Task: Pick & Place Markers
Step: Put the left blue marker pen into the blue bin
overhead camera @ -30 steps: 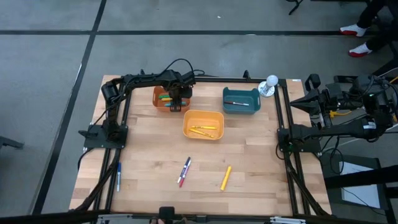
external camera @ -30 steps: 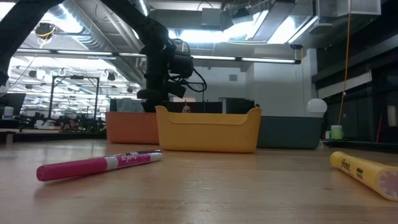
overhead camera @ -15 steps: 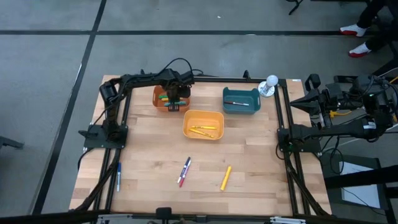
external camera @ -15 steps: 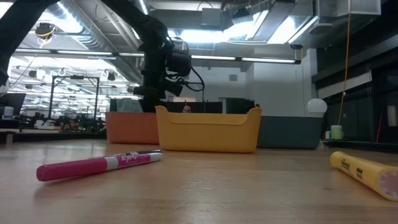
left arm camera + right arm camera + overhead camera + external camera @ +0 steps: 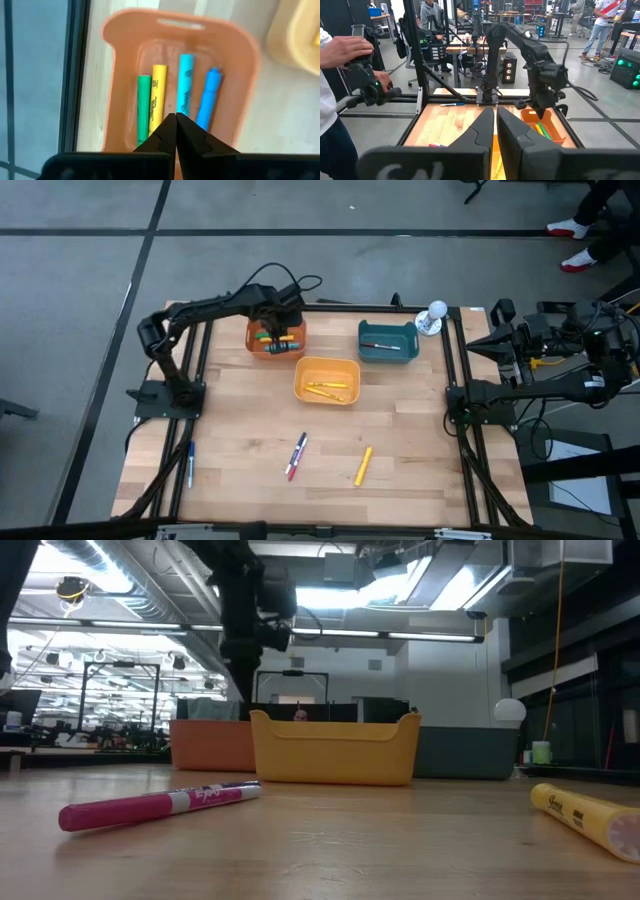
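Note:
An orange bin (image 5: 276, 340) stands at the table's far left and holds green (image 5: 144, 107), yellow (image 5: 158, 97), cyan (image 5: 186, 85) and blue (image 5: 208, 97) markers, which lie side by side on its floor. My left gripper (image 5: 176, 118) hangs above this bin (image 5: 227, 60), shut and with nothing in it; the high view shows it there too (image 5: 280, 318). A pink and a blue marker (image 5: 297, 455), a yellow marker (image 5: 363, 466) and a blue one (image 5: 190, 463) lie loose on the near half of the table. My right gripper (image 5: 495, 111) waits shut high over the table's right edge.
A yellow bin (image 5: 327, 380) with yellow markers stands mid-table, and a teal bin (image 5: 388, 340) with one marker at the far right. A white ball (image 5: 437, 310) sits by the far right corner. A person's hands (image 5: 350, 50) hold a control handle beyond the table.
My left gripper has risen straight up out of the orange bin and now hangs well above it. The markers in the bin have stayed where they were.

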You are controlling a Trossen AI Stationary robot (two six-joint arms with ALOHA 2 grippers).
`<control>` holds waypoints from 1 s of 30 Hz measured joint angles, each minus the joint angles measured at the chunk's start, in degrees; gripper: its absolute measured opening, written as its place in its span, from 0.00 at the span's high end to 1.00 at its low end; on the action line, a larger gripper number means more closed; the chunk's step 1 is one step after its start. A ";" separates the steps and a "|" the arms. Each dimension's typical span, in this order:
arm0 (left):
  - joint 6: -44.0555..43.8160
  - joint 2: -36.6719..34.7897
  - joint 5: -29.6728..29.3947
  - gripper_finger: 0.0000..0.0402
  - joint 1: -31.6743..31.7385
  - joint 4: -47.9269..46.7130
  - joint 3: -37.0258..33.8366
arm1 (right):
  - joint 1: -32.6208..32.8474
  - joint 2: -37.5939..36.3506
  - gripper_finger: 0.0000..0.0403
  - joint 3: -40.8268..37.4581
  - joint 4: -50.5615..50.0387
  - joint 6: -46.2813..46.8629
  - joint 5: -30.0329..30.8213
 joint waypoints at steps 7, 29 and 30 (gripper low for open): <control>-3.75 -4.07 0.07 0.99 -2.57 -1.12 0.00 | -0.02 0.00 0.94 0.01 0.00 0.00 0.00; -19.42 -19.33 5.62 0.99 -15.43 -0.65 0.00 | 0.00 0.00 0.94 0.00 -0.02 0.00 0.00; -20.19 -19.71 5.62 0.99 -16.21 -0.67 0.00 | 0.00 0.00 0.94 -0.01 0.00 0.00 -0.02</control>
